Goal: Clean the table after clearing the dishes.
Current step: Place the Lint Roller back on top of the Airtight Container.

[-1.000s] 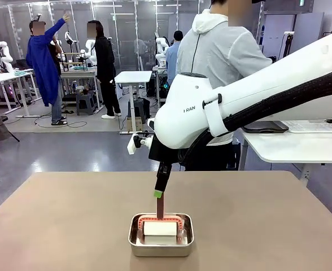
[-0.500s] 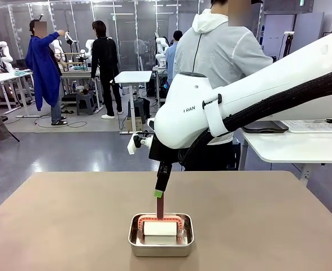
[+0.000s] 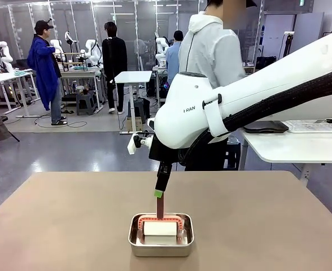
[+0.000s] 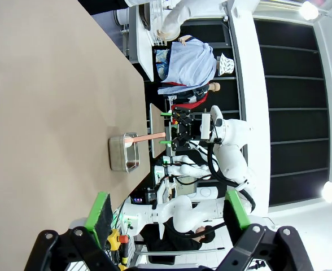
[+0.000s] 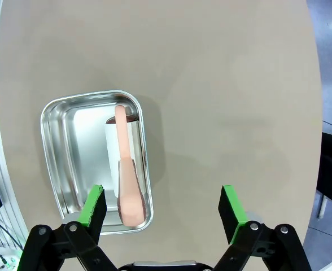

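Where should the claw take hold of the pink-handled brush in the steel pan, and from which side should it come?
Grip the brush's pink handle near its free upper end, which rises above the pan's rim and leans toward the table's far side. Probably come from above, closing the open right claw across the handle's narrow width; the head sits low between the pan walls, leaving little room.

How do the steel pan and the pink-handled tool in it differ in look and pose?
The pan is shiny steel, a low rounded rectangle flat on the table; the tool is matte pink, long and narrow. In the front view the pan sits low while the tool's handle stands up above its rim.
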